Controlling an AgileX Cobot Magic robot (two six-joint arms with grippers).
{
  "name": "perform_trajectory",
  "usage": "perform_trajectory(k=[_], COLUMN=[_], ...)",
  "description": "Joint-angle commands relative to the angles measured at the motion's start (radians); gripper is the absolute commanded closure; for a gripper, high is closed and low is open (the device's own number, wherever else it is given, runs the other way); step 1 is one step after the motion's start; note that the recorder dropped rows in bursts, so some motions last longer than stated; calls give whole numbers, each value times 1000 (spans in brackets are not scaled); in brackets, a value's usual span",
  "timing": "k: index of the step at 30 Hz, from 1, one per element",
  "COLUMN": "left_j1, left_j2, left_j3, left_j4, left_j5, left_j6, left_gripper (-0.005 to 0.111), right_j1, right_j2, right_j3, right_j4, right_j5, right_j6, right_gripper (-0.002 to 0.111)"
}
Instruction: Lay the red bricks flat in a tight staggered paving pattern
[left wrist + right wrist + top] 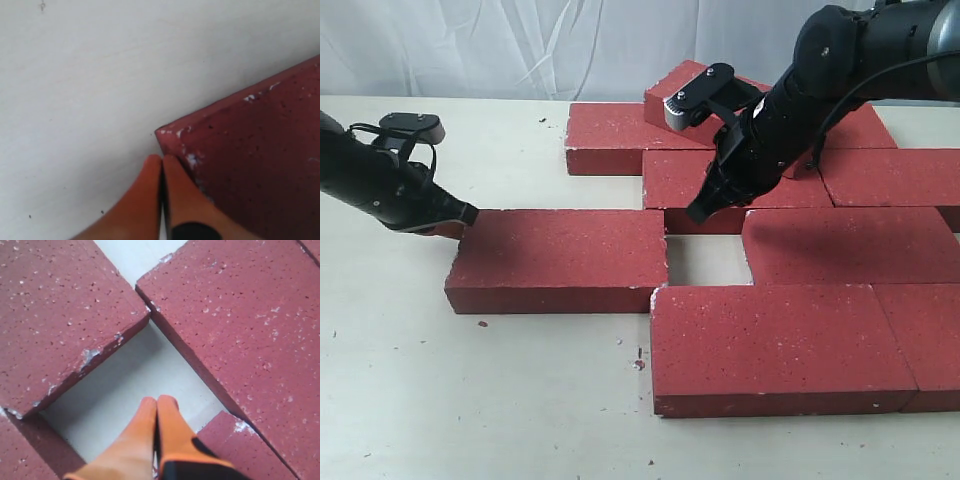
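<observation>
Several red bricks lie flat on the table. One loose brick (560, 258) sits left of the group, and my left gripper (468, 214) is shut, its tips against that brick's far left corner (167, 134). The fingertips (152, 167) hold nothing. My right gripper (697, 213) is shut and empty, hovering over a bare gap (705, 258) between the loose brick, a middle brick (720, 180) and a right brick (845, 245). In the right wrist view the shut gripper (158, 401) points at that gap (130, 390), with bricks (55, 315) (240, 305) on either side.
A large front brick (775, 345) and its neighbour (930, 340) lie near the front edge. One brick (688, 88) rests tilted on the back row (615, 135). Bare table (470, 400) spreads to the left and front. A white curtain hangs behind.
</observation>
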Motion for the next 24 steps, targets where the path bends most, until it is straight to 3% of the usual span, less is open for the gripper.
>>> perform_trajectory(k=[1, 13, 24], left_j1=[-6, -151, -239], left_j2=[0, 0, 0], left_j3=[-3, -3, -5], left_j4=[-22, -35, -50], left_j5=[-2, -74, -123], left_j6=[2, 3, 17], left_gripper=[107, 107, 107], right_j1=[-5, -5, -5], right_j2=[1, 1, 1], right_j3=[5, 5, 5], right_j4=[5, 7, 7], right_j5=[-14, -13, -13], right_j6=[0, 0, 0], right_gripper=[109, 109, 109])
